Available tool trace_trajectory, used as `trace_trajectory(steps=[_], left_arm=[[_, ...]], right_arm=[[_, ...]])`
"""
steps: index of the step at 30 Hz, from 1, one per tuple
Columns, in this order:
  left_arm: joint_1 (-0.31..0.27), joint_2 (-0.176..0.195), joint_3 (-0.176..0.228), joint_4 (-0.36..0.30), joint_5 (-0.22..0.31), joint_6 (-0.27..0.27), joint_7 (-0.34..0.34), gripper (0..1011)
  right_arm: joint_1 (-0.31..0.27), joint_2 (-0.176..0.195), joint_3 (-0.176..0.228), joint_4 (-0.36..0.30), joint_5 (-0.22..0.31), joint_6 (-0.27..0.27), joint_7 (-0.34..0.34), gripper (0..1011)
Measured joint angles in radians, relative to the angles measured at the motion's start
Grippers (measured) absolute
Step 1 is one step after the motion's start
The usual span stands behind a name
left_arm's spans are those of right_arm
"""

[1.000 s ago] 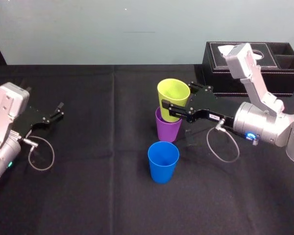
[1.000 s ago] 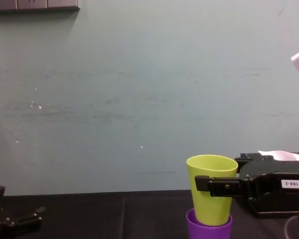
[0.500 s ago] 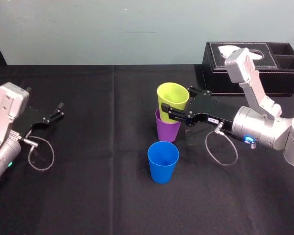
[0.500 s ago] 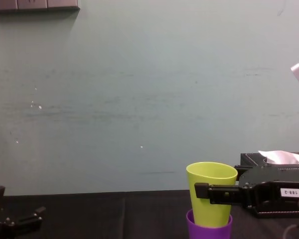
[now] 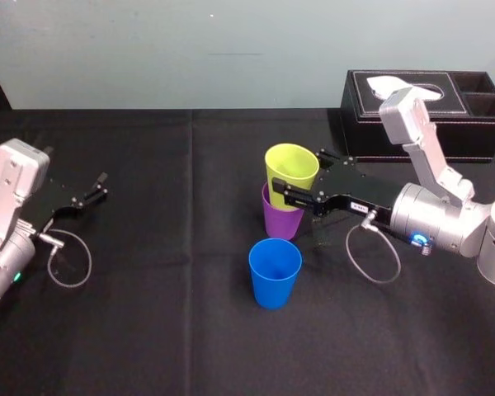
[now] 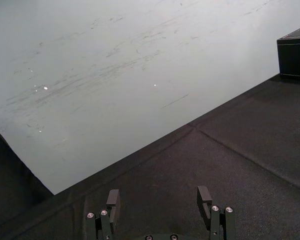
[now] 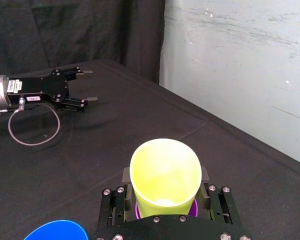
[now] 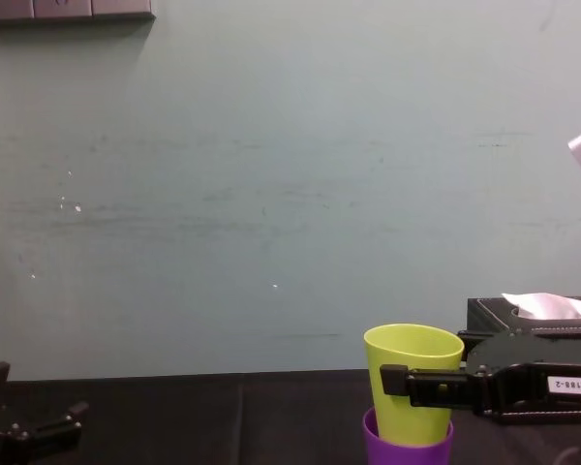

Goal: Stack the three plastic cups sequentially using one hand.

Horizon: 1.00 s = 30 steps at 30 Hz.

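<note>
The right gripper (image 5: 302,173) has its thin fingers closed on the sides of the yellow-green cup (image 5: 290,167), which sits upright, partly down inside the purple cup (image 5: 282,221) near the middle of the table (image 5: 165,330). The blue cup (image 5: 274,274) stands alone just in front. The left gripper (image 5: 101,186) rests far left, fingers apart, holding nothing

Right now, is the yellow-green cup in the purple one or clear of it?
Partly in: the yellow-green cup dips below the rim of the purple cup, held by the right gripper.
</note>
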Motion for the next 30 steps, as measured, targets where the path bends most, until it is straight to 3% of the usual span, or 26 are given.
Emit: trace_trajectory(steps=[15, 26, 30], left_arm=[[0.000, 0.000, 0.000, 0.000, 0.000, 0.000, 0.000, 1011], [0.000, 0.000, 0.000, 0.000, 0.000, 0.000, 0.000, 1011], [0.000, 0.000, 0.000, 0.000, 0.000, 0.000, 0.000, 1011]], right_arm=[[0.000, 0.000, 0.001, -0.001, 0.000, 0.000, 0.000, 734], [0.000, 0.000, 0.001, -0.002, 0.000, 0.000, -0.001, 996], [0.000, 0.000, 0.001, -0.002, 0.000, 0.000, -0.001, 1004]])
